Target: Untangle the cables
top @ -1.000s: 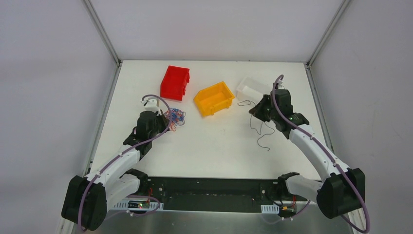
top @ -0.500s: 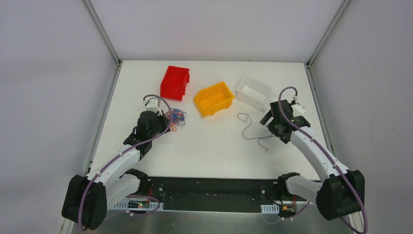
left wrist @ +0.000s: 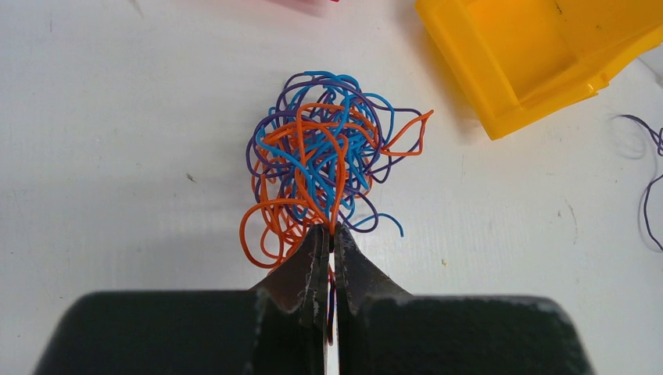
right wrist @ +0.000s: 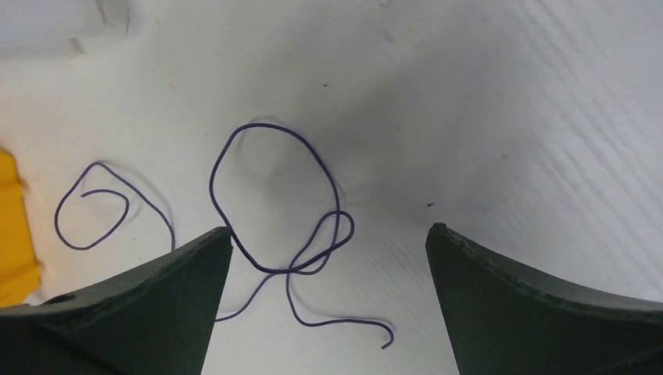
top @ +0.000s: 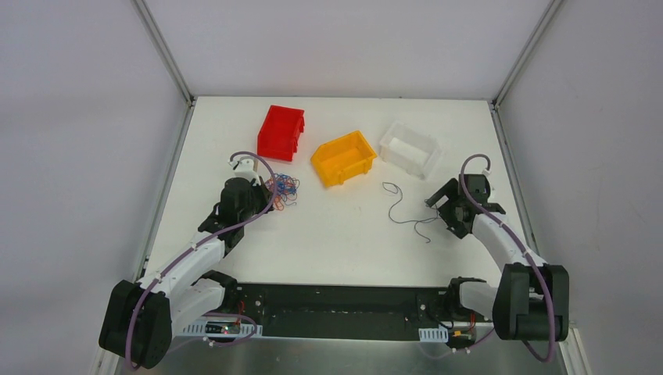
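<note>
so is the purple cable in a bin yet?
Out: purple cable lies loose on the table, in front of the open right gripper.

Left arm (top: 195, 250) stretches forward, elbow bent; left fingers (left wrist: 313, 262) press together, pinching cables (left wrist: 324, 160) at their tips. Right arm (top: 500, 234) reaches forward too, right fingers (right wrist: 188, 273) spread wide.
</note>
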Action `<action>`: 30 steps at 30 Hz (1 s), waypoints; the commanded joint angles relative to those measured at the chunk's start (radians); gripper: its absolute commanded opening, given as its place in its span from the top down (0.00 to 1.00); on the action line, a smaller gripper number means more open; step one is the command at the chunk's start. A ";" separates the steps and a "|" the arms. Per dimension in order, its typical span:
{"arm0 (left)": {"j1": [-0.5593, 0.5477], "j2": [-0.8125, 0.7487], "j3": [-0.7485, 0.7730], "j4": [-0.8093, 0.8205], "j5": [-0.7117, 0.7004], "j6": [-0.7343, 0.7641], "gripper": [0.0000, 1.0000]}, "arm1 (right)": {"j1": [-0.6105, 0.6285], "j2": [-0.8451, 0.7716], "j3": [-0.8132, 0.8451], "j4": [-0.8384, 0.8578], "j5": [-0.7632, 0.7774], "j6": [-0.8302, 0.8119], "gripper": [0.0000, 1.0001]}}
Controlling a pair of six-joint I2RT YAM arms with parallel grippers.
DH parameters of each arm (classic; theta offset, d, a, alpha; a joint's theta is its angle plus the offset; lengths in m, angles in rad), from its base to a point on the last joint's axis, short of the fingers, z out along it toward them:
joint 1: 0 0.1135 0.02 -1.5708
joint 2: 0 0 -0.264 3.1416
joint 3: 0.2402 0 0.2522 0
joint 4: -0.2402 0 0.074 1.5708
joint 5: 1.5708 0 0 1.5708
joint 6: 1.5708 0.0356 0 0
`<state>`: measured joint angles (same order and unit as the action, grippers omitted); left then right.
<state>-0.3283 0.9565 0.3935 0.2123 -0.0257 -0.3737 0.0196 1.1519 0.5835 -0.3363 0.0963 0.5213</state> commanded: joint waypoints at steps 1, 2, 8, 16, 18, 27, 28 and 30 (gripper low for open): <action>-0.008 -0.005 0.028 0.027 0.020 0.007 1.00 | -0.004 0.044 -0.012 0.208 -0.189 -0.029 0.01; -0.008 -0.004 0.029 0.027 0.020 0.007 1.00 | 0.016 0.071 0.011 0.198 -0.173 -0.038 0.01; -0.008 -0.005 0.029 0.025 0.015 0.012 1.00 | 0.186 0.202 0.122 0.077 -0.025 -0.038 0.01; -0.008 0.014 0.038 0.025 0.022 0.012 1.00 | 0.372 0.305 0.245 -0.040 0.164 -0.005 0.00; -0.008 0.013 0.038 0.025 0.024 0.012 1.00 | 0.412 0.367 0.294 -0.101 0.228 0.003 0.01; -0.009 0.005 0.035 0.024 0.022 0.013 0.99 | 0.468 0.498 0.392 -0.107 0.236 0.069 0.01; -0.008 0.005 0.035 0.024 0.022 0.013 0.99 | 0.472 0.518 0.415 -0.121 0.247 0.075 0.01; -0.008 0.003 0.034 0.024 0.024 0.013 0.99 | 0.485 0.560 0.462 -0.158 0.282 0.095 0.00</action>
<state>-0.3283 0.9676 0.3958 0.2119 -0.0242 -0.3737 0.4824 1.6424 0.9588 -0.4244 0.3099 0.5602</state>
